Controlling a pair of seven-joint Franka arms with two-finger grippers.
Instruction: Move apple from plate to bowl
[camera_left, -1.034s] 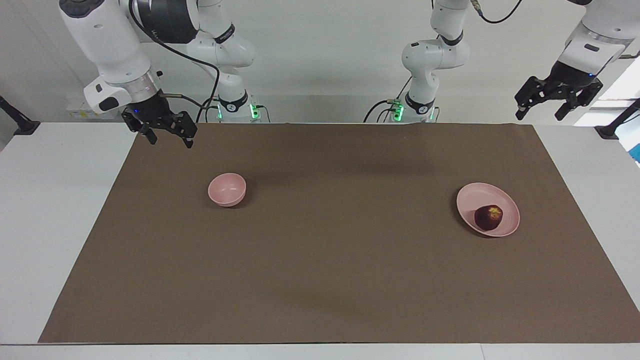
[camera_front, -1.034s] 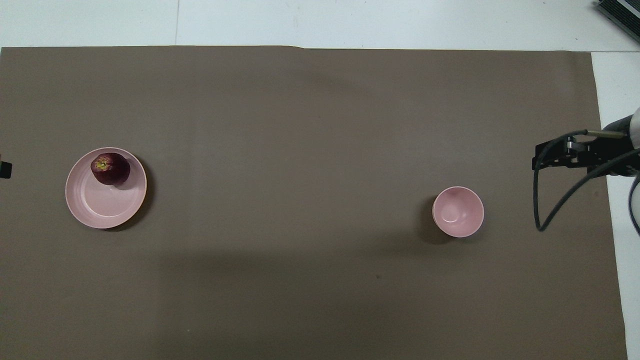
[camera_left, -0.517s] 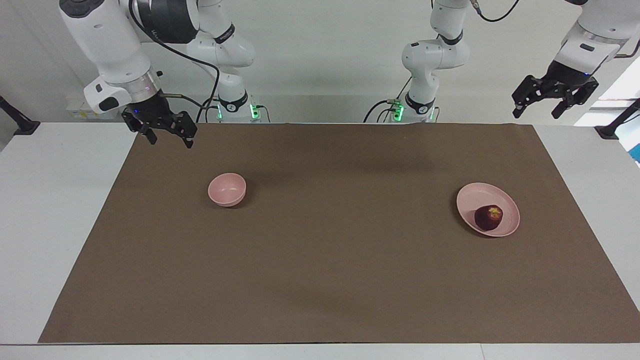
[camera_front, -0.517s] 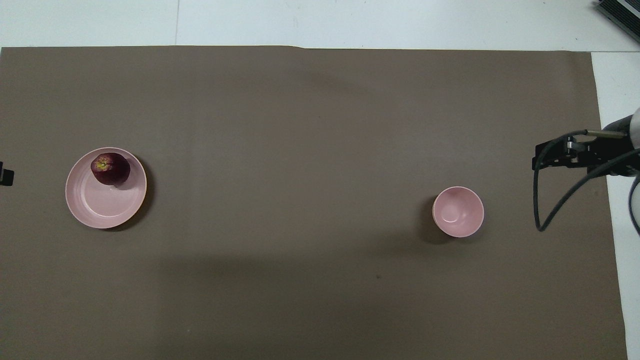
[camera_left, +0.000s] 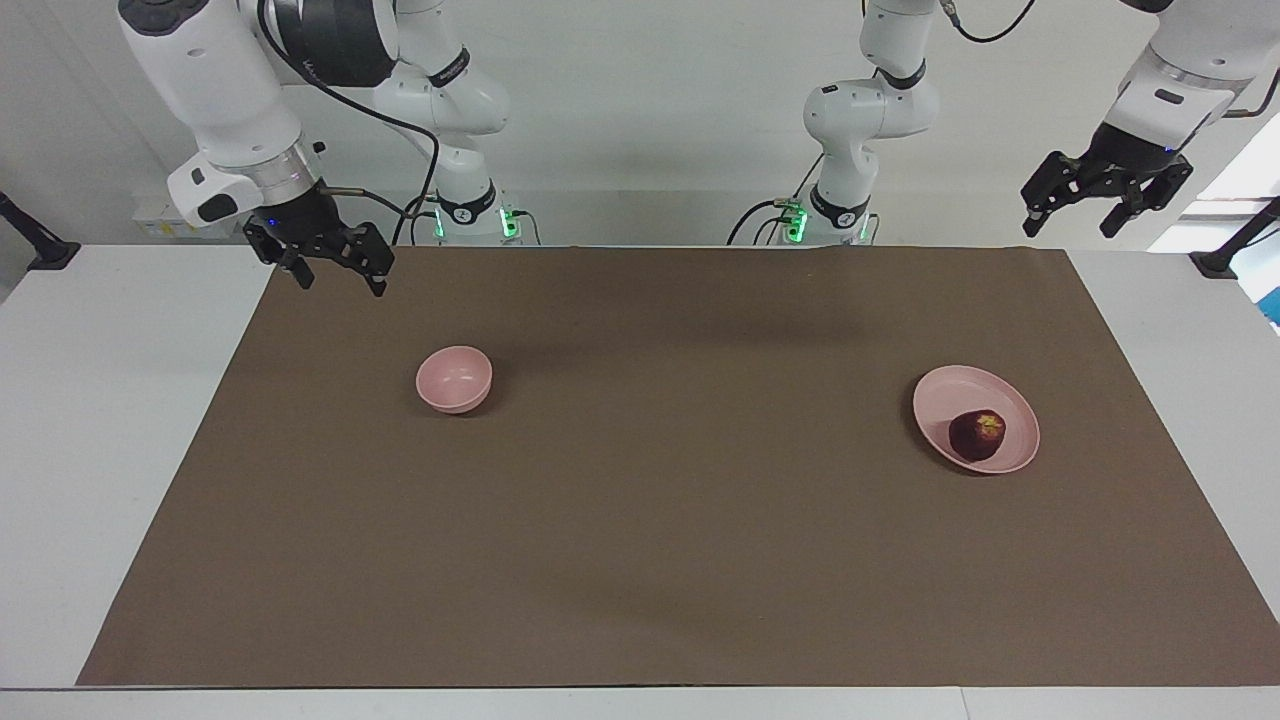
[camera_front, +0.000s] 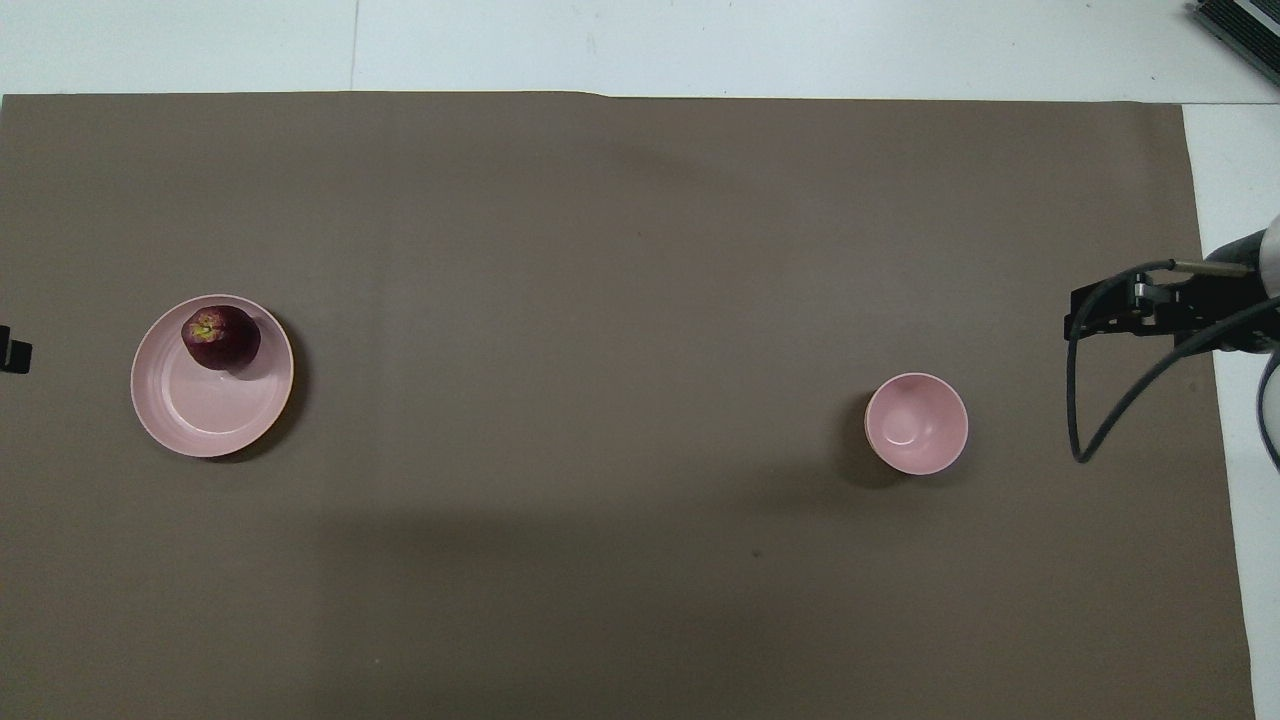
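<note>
The dark red apple (camera_left: 977, 435) lies on the wide pale pink plate (camera_left: 946, 394) toward the left arm's end of the table, on the part of the plate farther from the robots (camera_front: 220, 337). The plate (camera_front: 205, 415) holds nothing else. The small deep pink bowl (camera_left: 454, 379) stands empty toward the right arm's end (camera_front: 915, 423). My left gripper (camera_left: 1070, 222) is open and empty, raised high over the table's corner near the plate's end. My right gripper (camera_left: 340, 283) is open and empty, waiting high over the mat's edge, beside the bowl.
A brown mat (camera_left: 660, 500) covers most of the white table (camera_left: 110, 400). Both arm bases (camera_left: 840, 215) stand at the table's robot end. A black cable (camera_front: 1100, 400) hangs from the right wrist near the bowl.
My left gripper has drifted a little toward the table's middle. The right arm, apple, plate and bowl have not moved.
</note>
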